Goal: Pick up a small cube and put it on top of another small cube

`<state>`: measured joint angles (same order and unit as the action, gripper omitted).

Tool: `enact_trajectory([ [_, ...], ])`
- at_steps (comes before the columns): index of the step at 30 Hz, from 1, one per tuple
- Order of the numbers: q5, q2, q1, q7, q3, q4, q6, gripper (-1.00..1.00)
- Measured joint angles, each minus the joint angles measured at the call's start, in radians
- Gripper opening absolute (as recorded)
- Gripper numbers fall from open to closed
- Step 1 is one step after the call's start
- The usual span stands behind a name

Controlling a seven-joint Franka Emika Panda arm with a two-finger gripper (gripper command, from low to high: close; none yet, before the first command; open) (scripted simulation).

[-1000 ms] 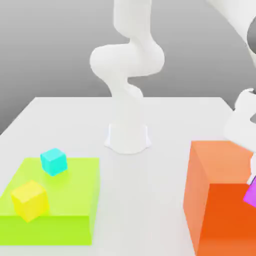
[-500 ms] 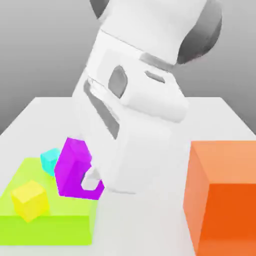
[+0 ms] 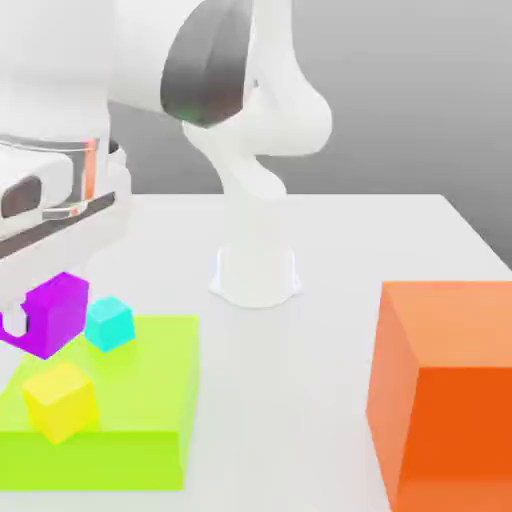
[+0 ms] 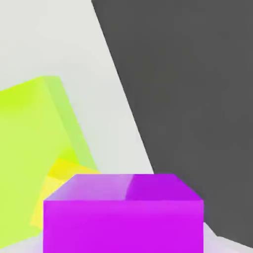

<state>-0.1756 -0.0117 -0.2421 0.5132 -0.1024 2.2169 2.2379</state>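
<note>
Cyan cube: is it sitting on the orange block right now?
No, the cyan cube sits on the green block, well apart from the orange block.

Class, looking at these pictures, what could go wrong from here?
The purple cube, gripped in the fingers, hangs near the cyan cube and might knock it while being lowered. The yellow cube sits close to the green block's front edge, so a bump could tip it off.
</note>
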Motion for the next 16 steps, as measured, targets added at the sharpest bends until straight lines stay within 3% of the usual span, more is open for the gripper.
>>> enact_trajectory([
  [6,0.153,-0.025,-0.073,-0.09,-0.034,0.106,0.051,-1.0],
  [10,0.189,0.052,-0.079,-0.086,-0.029,0.152,0.169,-1.0],
  [11,0.191,0.072,-0.078,-0.085,-0.028,0.161,0.198,1.0],
  [16,0.191,0.072,-0.078,-0.085,-0.028,0.161,0.198,1.0],
])
